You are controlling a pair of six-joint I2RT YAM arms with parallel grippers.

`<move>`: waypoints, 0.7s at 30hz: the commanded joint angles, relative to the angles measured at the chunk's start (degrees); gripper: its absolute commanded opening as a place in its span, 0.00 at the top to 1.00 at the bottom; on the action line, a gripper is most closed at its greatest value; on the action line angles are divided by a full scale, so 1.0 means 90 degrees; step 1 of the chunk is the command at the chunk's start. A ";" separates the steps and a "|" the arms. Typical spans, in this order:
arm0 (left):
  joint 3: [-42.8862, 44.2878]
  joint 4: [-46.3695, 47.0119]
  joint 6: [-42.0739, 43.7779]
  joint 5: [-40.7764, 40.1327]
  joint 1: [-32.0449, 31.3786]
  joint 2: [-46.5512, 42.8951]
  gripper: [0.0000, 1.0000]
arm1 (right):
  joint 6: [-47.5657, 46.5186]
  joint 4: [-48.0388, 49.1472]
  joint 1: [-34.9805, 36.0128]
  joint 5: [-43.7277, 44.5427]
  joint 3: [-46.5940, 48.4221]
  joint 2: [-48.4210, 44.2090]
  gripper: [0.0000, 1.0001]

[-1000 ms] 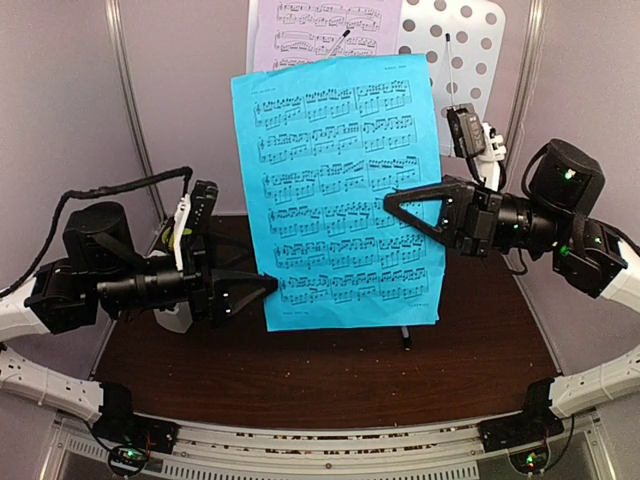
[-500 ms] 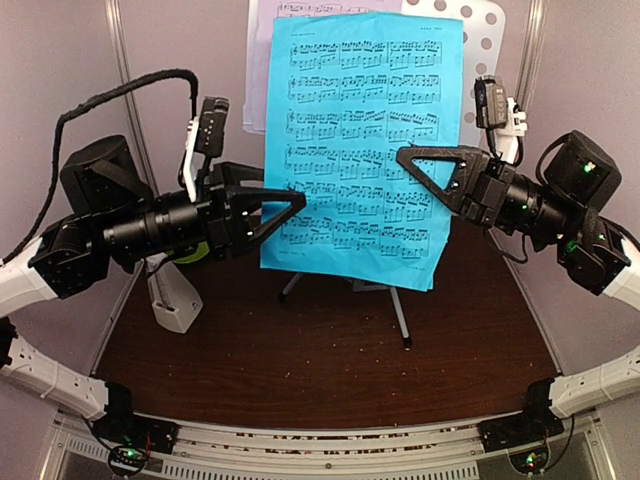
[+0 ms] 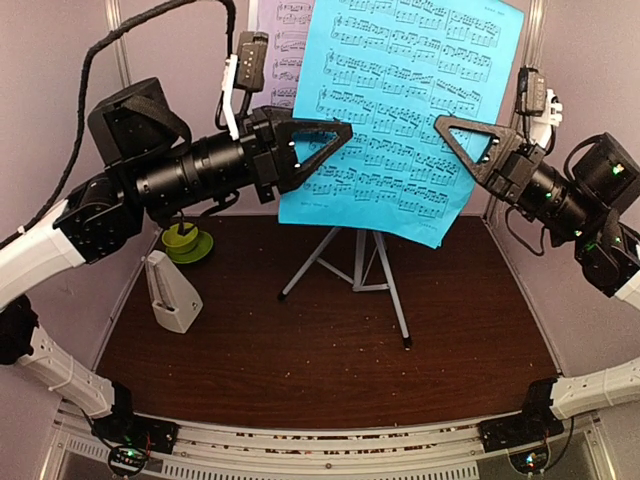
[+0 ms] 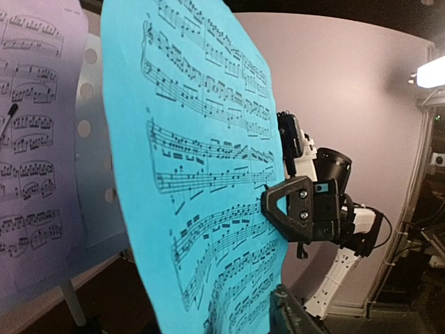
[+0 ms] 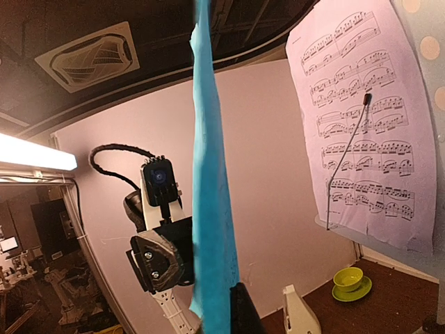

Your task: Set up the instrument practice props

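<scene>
Above the tripod (image 3: 355, 262), cyan page (image 3: 405, 110) hangs between arms: left claw (image 3: 335, 140) open at its left edge, right claw (image 3: 455, 135) pinching its right. Step: mounting page on stand (image 4: 97, 160). Next: lower it beside lilac page (image 3: 285, 50).

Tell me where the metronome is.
In the top view, the white metronome stands at the left side of the table, just on the near side of the lime-green bowl.

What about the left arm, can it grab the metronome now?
Probably not yet. The left hand is busy at the cyan page, high up. The metronome stands below, unblocked, but the page must go first.
</scene>
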 commanded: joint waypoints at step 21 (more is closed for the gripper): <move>0.2581 -0.1526 -0.0437 0.1405 0.0369 0.1318 0.73 | -0.0017 -0.0614 -0.0582 -0.0887 0.0083 -0.0346 0.97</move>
